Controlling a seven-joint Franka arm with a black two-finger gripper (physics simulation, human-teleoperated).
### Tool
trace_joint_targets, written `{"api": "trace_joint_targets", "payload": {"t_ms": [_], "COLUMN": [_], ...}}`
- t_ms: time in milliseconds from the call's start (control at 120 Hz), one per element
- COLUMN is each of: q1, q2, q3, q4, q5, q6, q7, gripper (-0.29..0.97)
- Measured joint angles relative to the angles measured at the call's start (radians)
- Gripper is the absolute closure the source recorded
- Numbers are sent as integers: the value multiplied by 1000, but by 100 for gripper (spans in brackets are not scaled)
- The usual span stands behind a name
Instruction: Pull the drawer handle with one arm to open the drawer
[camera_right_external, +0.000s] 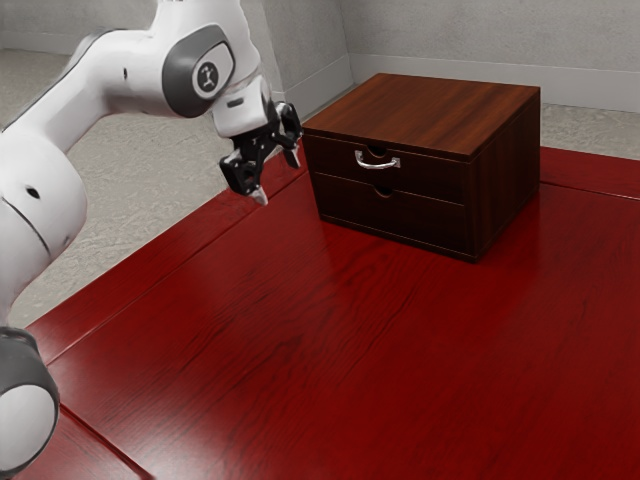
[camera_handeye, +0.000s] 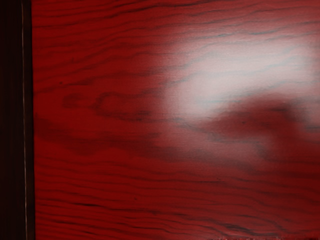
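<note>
A dark wooden cabinet (camera_right_external: 440, 120) with two drawers stands on the red table (camera_right_external: 300, 340) toward the back. The top drawer (camera_right_external: 400, 168) carries a silver handle (camera_right_external: 376, 160) and sits flush with the cabinet front, shut. The lower drawer (camera_right_external: 395, 210) below it is also shut. My gripper (camera_right_external: 277, 177) hangs above the table to the exterior view's left of the cabinet, about level with the handle and a short way from it. Its fingers stand apart with nothing between them. The wrist view looks down on the red table top (camera_handeye: 175, 125), with a dark strip (camera_handeye: 12, 120) along one side.
The table stretches wide toward the front and the exterior view's right. Its edge (camera_right_external: 150, 260) runs diagonally below the arm, with grey floor (camera_right_external: 150, 170) beyond. A seam (camera_right_external: 590, 190) crosses the table top behind the cabinet.
</note>
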Motion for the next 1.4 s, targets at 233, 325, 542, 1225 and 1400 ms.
{"api": "trace_joint_targets", "payload": {"t_ms": [233, 325, 542, 1225, 1400], "q1": [44, 53, 52, 34, 36], "q2": [103, 121, 164, 414, 433], "q3": [-8, -10, -11, -33, -39], "q4": [134, 139, 150, 446, 447], "q5": [-109, -193, -320, -336, -335], "q6": [102, 133, 200, 351, 367], "q7": [124, 156, 191, 279, 300], "gripper": [32, 34, 36, 38, 45]}}
